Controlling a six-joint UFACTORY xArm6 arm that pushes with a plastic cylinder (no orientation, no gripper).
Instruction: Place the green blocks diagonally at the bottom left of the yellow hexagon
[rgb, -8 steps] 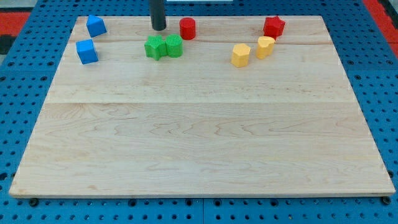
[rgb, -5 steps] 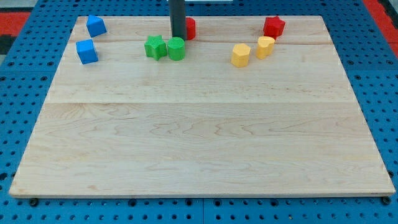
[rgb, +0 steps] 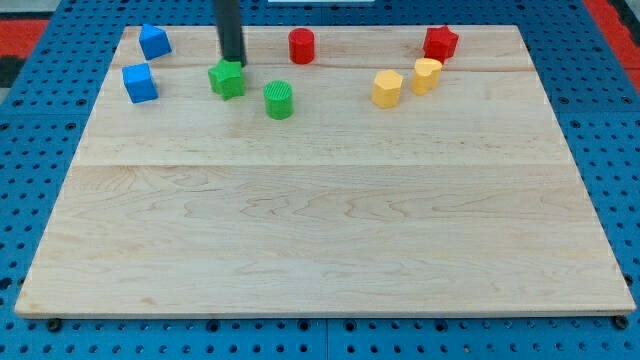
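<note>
The arm carries no hand, only a dark rod; my tip sits at the far edge of the green star, seemingly touching it. The green cylinder lies apart, nearer and to the right. The yellow hexagon stands well right on the bench, beside another yellow block.

Board pale wood, matt; blocks maybe plastic.
</note>
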